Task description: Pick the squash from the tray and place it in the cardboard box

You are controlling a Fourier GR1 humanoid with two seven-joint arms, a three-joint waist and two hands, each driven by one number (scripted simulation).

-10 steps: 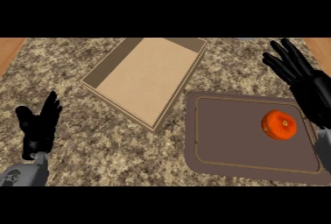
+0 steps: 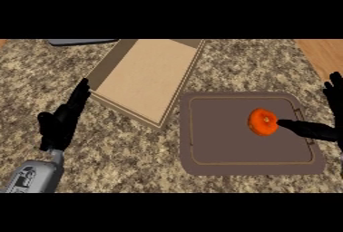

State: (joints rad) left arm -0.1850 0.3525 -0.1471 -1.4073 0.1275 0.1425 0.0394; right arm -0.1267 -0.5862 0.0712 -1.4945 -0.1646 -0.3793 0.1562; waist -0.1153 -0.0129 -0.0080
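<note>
One round orange squash (image 2: 262, 121) sits on the flat brown tray (image 2: 221, 158), toward its right side. Left of the tray lies the open, shallow cardboard box (image 2: 144, 74) on speckled granite. The right hand (image 2: 309, 128) has dropped in beside the squash, thumb touching it, fingers spread. The left hand (image 2: 61, 120), left of the box, rests open

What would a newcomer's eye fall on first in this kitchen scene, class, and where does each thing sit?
The bright orange squash stands out first, lying right of centre in the brown tray, with the right hand reaching to it from the view's right edge. Next comes the open cardboard box at upper centre, beside the tray. The left hand rests open at the left.
</note>
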